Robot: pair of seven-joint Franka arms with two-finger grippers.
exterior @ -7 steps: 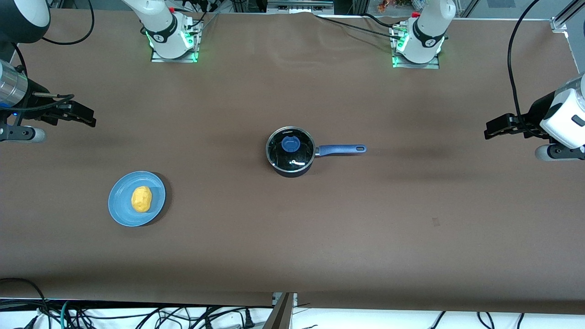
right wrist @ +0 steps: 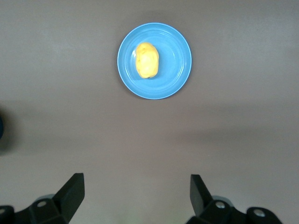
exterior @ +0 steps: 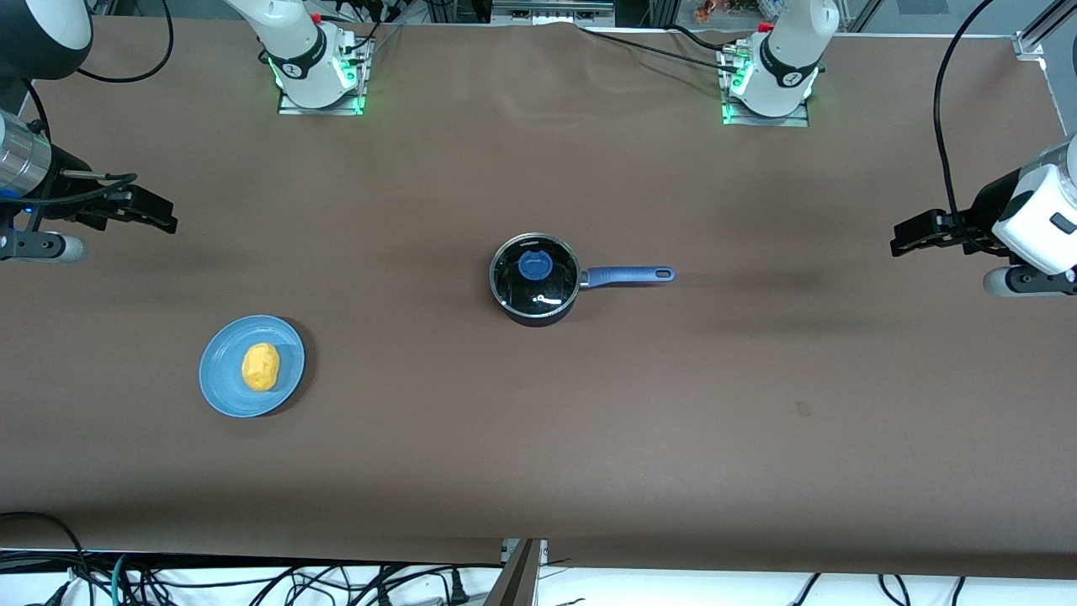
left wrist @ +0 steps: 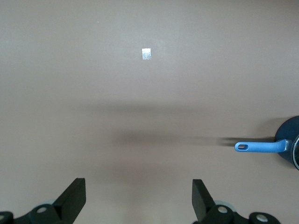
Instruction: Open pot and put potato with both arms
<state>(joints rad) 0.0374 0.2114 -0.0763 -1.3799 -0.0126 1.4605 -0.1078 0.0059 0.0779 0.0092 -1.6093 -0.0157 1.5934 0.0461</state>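
The black pot (exterior: 535,310) stands mid-table with its glass lid (exterior: 535,271) and blue knob on it. Its blue handle (exterior: 629,274) points toward the left arm's end of the table and shows in the left wrist view (left wrist: 259,147). The yellow potato (exterior: 260,367) lies on a blue plate (exterior: 220,383) toward the right arm's end, nearer the front camera than the pot; the right wrist view shows the potato (right wrist: 147,60) on the plate (right wrist: 177,70). My left gripper (exterior: 899,241) (left wrist: 138,198) is open and empty over bare table. My right gripper (exterior: 161,215) (right wrist: 137,196) is open and empty over bare table.
The brown table cover (exterior: 538,438) lies flat all round the pot and plate. A small pale mark (left wrist: 146,54) sits on the cover in the left wrist view. Both arm bases (exterior: 315,76) (exterior: 770,80) stand at the table's farthest edge. Cables hang below the near edge.
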